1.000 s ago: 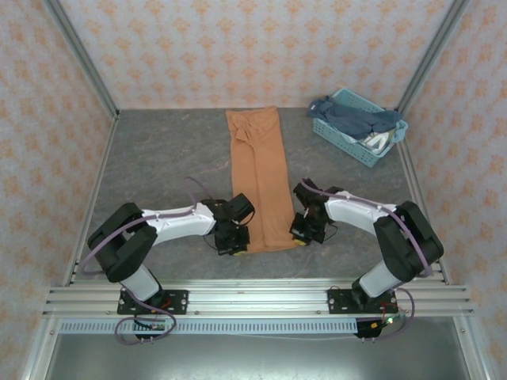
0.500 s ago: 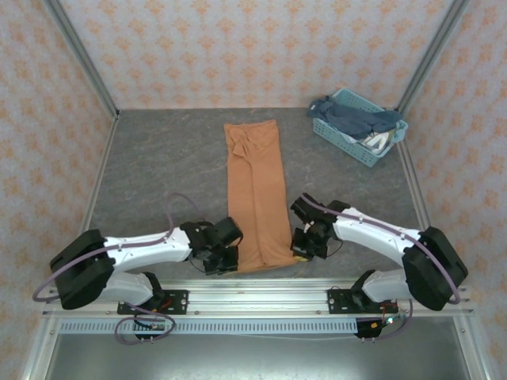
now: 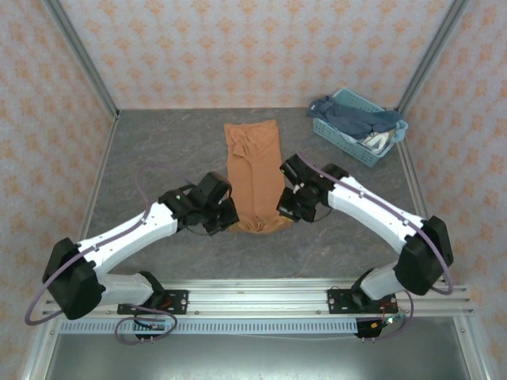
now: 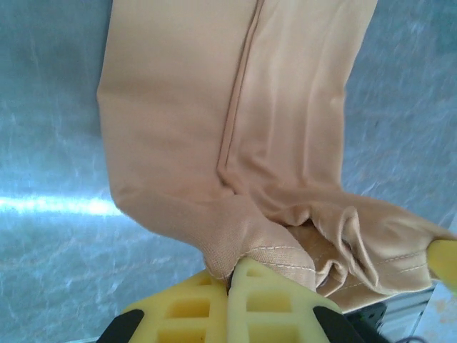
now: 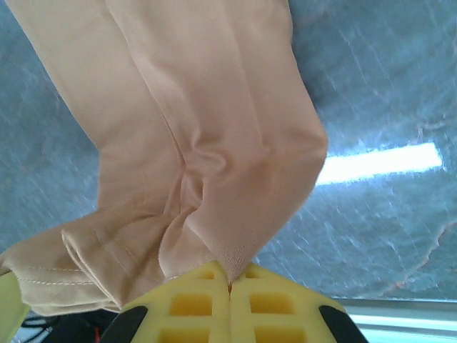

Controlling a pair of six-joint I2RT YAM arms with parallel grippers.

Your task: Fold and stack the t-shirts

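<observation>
Grey table (image 3: 150, 158) closed in on three sides by patterned panels (image 3: 261, 47), with a metal rail (image 3: 253, 294) along the near edge. Broad bare surface left of centre. Less of it on the right, where a light-blue basket (image 3: 342, 136) takes up the far right corner. In the basket, a dark blue t-shirt (image 3: 352, 117) heaped over the rim and a white t-shirt (image 3: 379, 142) at its near side, both well apart from the arms.

Down the middle, the orange-brown t-shirt (image 3: 253, 166), folded into a long narrow strip. Far end flat near the back panel; near end raised off the table and bunched between the two grippers.

Left arm (image 3: 119, 241) stretched from the near left corner diagonally toward centre, wrist angled in at the strip. Right arm (image 3: 372, 214) mirrored from the near right, elbow out by the right edge.

Left gripper (image 3: 230, 219) pinched tight on the near left corner of the strip. From the left wrist, yellow pads (image 4: 189, 307) pressed together with stitched hem caught between them. Right gripper (image 3: 287, 210) clamped just as tight on the near right corner. From the right wrist, yellow pads (image 5: 193, 304) meeting around a point of cloth, and the shirt (image 5: 214, 107) draping away down to the table.
</observation>
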